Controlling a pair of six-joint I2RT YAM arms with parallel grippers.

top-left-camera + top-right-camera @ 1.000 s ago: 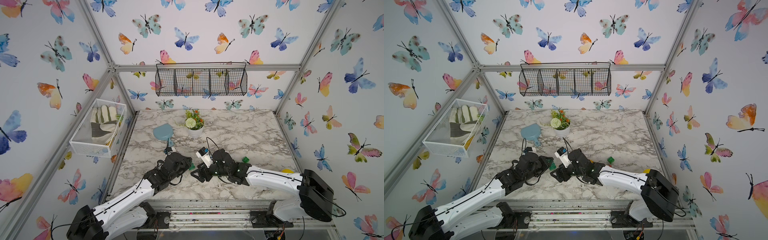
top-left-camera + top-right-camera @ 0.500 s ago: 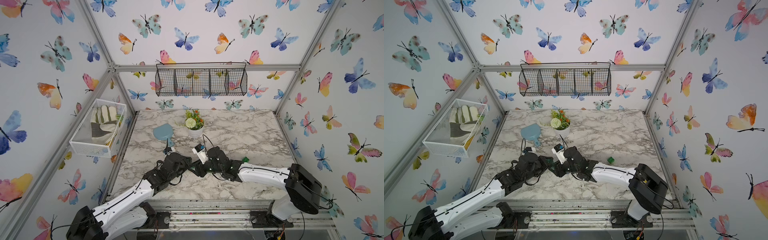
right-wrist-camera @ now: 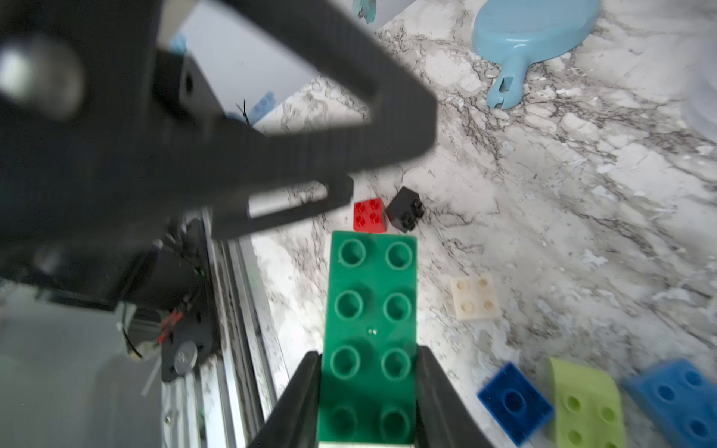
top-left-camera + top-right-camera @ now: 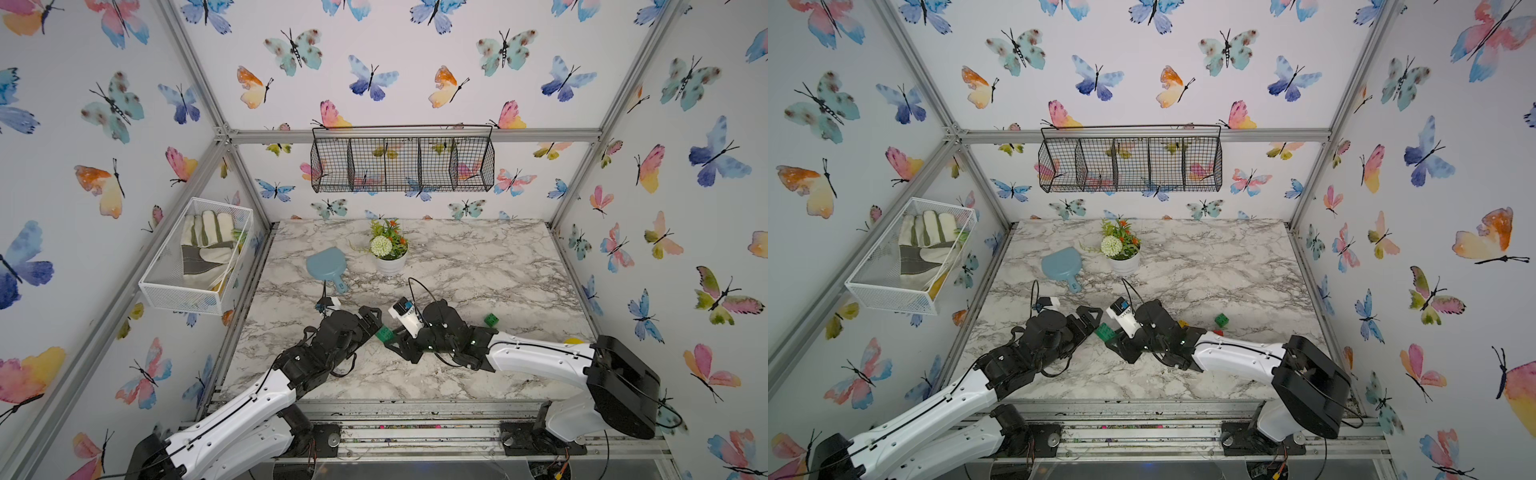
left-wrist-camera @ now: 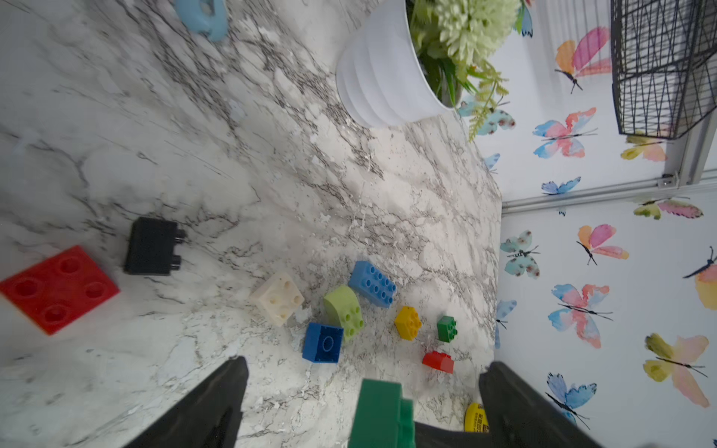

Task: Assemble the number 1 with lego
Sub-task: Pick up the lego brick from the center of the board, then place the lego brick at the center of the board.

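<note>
Green long brick point(image 3: 370, 294), clamped by right gripper point(image 3: 368, 358), runs off-frame.

Left arm point(image 4: 257, 403) stretched low and inward, jaws spread wide. Right arm point(image 4: 536, 357) angled in opposite it, jaws nipped tight on the long green brick point(image 3: 370, 329), wrists close together.

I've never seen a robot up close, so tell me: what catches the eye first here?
At the front of the marble table, the right gripper pinches a long green brick while the left gripper stands wide open around its other end. Nearby lie a red brick, a black brick and other colours, all inside butterfly wallpaper.
</note>
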